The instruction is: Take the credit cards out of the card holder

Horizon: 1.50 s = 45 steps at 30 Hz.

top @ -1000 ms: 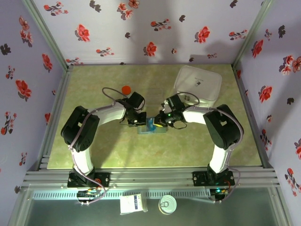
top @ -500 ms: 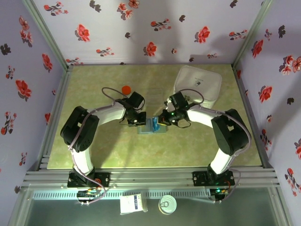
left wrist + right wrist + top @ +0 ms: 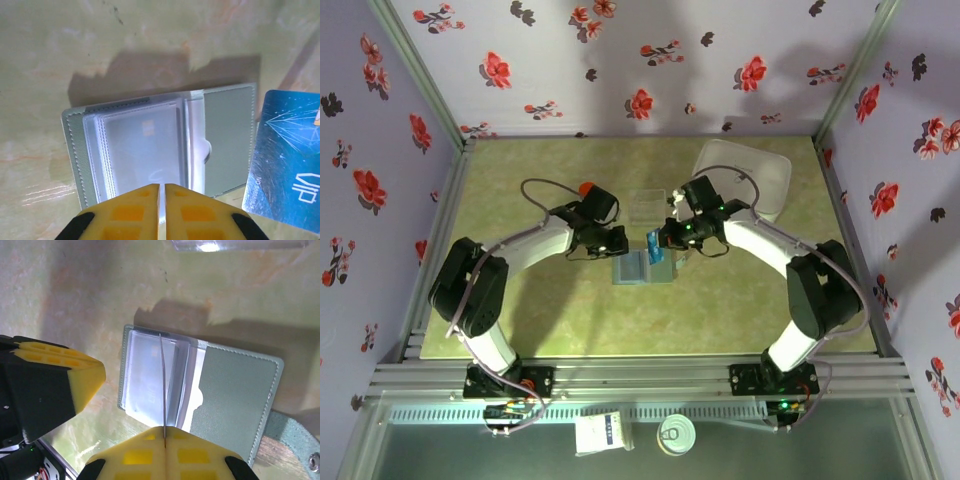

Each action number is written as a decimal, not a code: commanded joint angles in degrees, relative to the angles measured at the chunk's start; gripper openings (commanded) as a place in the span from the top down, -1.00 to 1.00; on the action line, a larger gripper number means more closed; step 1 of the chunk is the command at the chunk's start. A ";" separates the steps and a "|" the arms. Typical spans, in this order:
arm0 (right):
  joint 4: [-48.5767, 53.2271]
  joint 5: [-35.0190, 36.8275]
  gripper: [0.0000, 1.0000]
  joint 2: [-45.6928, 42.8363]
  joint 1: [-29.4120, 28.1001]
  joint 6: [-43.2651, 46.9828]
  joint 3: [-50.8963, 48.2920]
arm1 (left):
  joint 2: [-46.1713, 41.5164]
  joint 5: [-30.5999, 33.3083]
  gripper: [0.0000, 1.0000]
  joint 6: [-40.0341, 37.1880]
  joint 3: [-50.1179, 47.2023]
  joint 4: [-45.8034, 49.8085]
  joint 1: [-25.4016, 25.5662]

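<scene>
The grey-blue card holder [image 3: 642, 270] lies open and flat on the table, its clear sleeves [image 3: 142, 145] on the left panel. My right gripper [image 3: 665, 242] is shut on a teal-blue credit card [image 3: 655, 247], held clear above the holder. That card [image 3: 162, 382] appears edge-on between the right gripper's [image 3: 165, 430] fingers, and its printed face [image 3: 287, 160] hangs at the right of the left wrist view. My left gripper [image 3: 161, 186] hovers over the holder's back left corner, jaws together with nothing between them. A pale card shape stays inside the sleeves.
A large white lidded box [image 3: 745, 175] stands at the back right. A clear plastic stand [image 3: 646, 203] sits just behind the holder, and a small red object [image 3: 586, 189] lies behind the left arm. The holder's strap with a snap [image 3: 297, 452] trails to its right.
My right gripper has lifted and drawn back with the teal-blue card, which now hangs free above the holder. My left gripper has risen above the holder.
</scene>
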<state>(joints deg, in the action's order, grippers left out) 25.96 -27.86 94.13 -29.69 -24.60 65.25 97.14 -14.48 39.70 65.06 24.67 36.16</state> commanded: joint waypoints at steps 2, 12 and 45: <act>5.07 2.82 0.98 -0.65 0.43 6.85 4.36 | -3.10 -0.25 0.75 -0.24 -1.40 -0.28 -1.40; 9.56 5.93 1.00 2.95 0.38 20.07 11.70 | -5.02 -1.47 0.73 -0.68 -3.48 -0.03 -2.53; 22.99 9.53 1.00 14.43 0.34 54.43 31.82 | -5.25 -1.77 0.71 0.81 -1.78 -1.39 -3.20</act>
<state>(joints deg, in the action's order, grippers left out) 46.61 -19.42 106.87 -29.61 25.15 93.91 93.34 -15.64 40.10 61.45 23.81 33.34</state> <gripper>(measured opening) 0.059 0.147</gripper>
